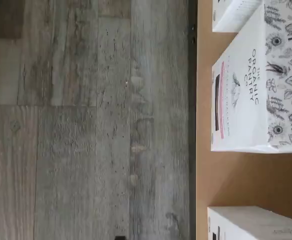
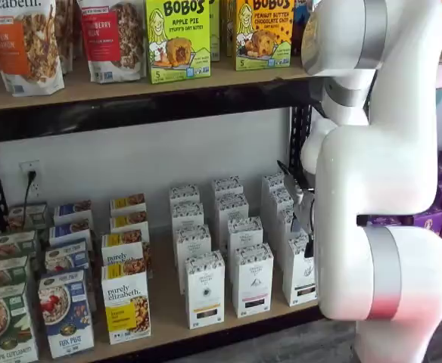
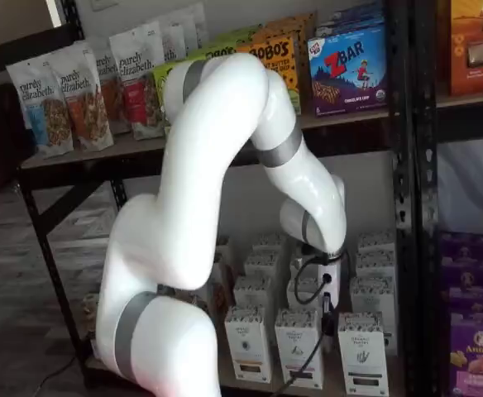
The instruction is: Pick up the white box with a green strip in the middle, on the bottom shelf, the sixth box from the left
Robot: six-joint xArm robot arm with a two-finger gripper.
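Lower right of the frame, our gripper (image 3: 331, 318) nears the white box (image 3: 363, 354); its grip state is unclear, nothing lifted.

The arm (image 3: 225, 165) wears a glossy, smooth white plastic shell with satin grey bands at its joints. The bottom shelf (image 1: 246, 175) is matt pale plywood, edged by a black metal rail. The white cartons (image 2: 252, 280) look like matt printed cardboard. The floor (image 1: 86, 120) shows weathered grey wood-grain planks. The granola pouches (image 3: 80, 91) look slick and faintly shiny.
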